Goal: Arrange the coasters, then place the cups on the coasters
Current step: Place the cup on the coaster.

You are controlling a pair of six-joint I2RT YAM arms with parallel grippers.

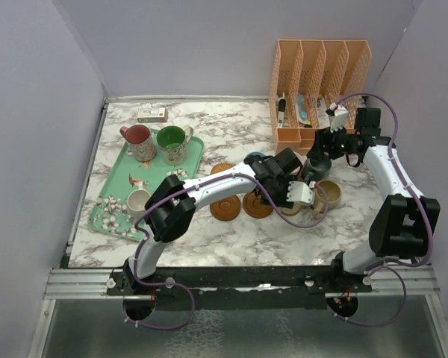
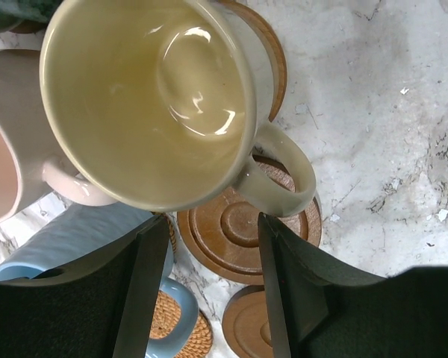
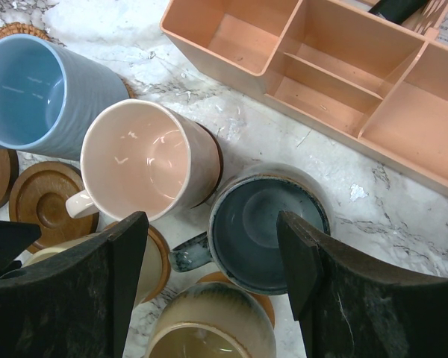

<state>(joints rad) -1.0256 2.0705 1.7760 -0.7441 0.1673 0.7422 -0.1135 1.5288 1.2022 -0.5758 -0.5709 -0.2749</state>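
Your left fingers (image 2: pixel 138 298) parted with nothing gripped, cream cup (image 2: pixel 149 97) just ahead on a coaster (image 2: pixel 278 63) (handle pointing at them), right fingers (image 3: pixel 306 261) wide above the dark cup (image 3: pixel 265 224), pink cup (image 3: pixel 145 160) and blue cup (image 3: pixel 30 86) close beside it on coasters.

1. Top external: high at the near edge, looking down and forward over the whole marble table (image 1: pixel 231 240).
2. Left wrist: very close, facing down into a cream mug (image 2: pixel 149 97).
3. Right wrist: close, facing down; shares the pink mug (image 3: pixel 145 160) and blue mug (image 3: pixel 30 89) with the left wrist view.
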